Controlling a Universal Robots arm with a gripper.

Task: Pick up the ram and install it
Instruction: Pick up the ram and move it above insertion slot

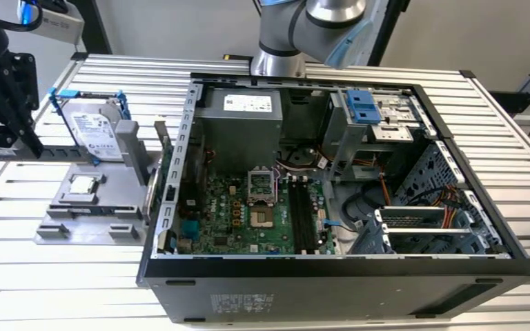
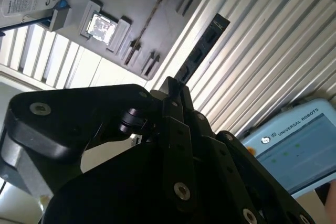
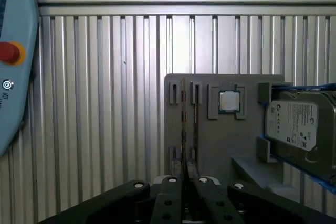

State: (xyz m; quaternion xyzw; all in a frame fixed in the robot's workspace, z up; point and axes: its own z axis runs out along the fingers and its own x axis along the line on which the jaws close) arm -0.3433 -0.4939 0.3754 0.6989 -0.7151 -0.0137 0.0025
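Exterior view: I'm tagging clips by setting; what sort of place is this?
Likely a robotics lab cell for PC assembly: robot arm, open computer case, and grey parts fixture on a slatted metal table.

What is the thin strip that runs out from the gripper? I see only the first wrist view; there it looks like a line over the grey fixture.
Observer: It is the ram. The second wrist view shows its flat side, a dark stick with black chips, one end at the gripper.
Operator: Thank you. Is the computer case open?
Observer: Yes. In the exterior view the computer case lies with its open side up, the motherboard in sight.
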